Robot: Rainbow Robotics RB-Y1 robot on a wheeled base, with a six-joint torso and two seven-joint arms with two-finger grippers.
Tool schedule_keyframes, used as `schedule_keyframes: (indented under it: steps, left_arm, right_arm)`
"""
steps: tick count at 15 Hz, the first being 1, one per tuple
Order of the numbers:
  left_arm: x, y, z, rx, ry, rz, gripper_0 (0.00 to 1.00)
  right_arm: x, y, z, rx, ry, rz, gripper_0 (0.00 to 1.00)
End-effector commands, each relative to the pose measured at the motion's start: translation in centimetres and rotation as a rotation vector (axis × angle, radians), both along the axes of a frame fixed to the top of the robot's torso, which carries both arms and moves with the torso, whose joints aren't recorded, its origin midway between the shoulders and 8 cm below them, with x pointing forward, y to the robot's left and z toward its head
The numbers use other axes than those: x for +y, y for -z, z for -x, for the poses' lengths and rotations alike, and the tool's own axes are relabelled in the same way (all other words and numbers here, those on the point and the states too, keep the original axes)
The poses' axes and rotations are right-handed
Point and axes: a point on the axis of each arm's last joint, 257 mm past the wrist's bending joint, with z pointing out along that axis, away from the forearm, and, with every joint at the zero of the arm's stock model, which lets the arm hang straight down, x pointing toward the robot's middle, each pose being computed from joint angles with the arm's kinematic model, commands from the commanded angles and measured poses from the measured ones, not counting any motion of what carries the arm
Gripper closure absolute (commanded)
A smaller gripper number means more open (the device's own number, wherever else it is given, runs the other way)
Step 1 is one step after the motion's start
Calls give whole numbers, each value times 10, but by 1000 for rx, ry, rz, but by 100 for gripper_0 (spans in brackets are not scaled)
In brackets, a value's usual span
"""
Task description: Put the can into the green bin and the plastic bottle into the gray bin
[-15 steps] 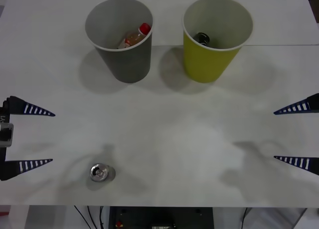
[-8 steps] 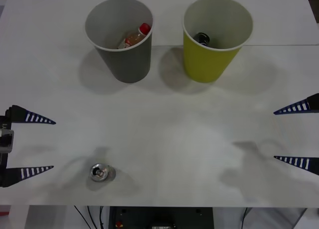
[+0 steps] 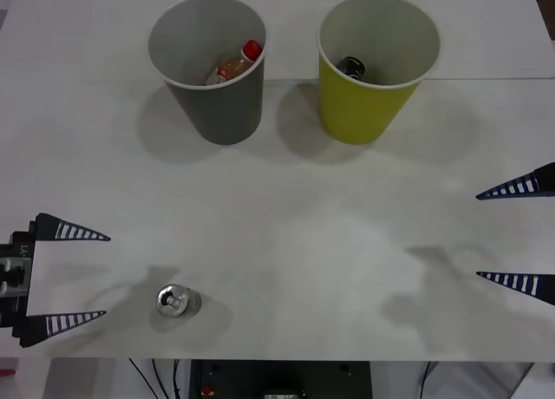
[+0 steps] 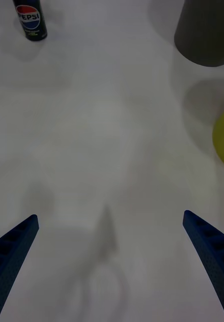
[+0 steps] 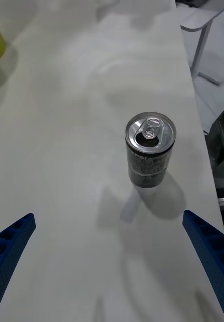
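My left gripper (image 3: 65,275) hangs at the near left edge of the table (image 3: 295,217), fingers spread wide and holding nothing, lined up so the can (image 3: 178,301) sits just to its right, ahead of the gap between them; through my left wrist camera the can (image 5: 150,149) stands upright with its shiny pull-tab top showing, nearer my right finger than my left but not yet reached. I judge this to be the approach for a side grasp, with the jaws kept wide so they can pass either side of the can's body without tipping it. The plastic bottle (image 3: 236,64) already lies slanted inside the gray bin (image 3: 212,74), far left, so that half looks done. The green bin (image 3: 375,69), far right beside it, already holds a dark can (image 3: 351,67). My right gripper (image 3: 518,235) waits at the right edge of the table, equally wide open and empty, well clear of both bins.
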Motion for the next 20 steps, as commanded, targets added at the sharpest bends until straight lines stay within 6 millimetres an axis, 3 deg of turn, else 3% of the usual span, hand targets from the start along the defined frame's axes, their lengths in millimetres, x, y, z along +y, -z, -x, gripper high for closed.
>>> schedule_keyframes:
  steps: [1,9,15,20]
  left_arm:
    - [-1,14,4,18,9,72,0]
    - [-3,38,18,93,37,240,0]
    - [-27,61,23,110,28,296,0]
    - [-47,79,8,94,4,344,0]
  right_arm:
    - [0,0,0,0,0,0,0]
    - [0,0,0,0,0,0,0]
    - [0,0,0,0,0,0,0]
    - [0,0,0,0,0,0,0]
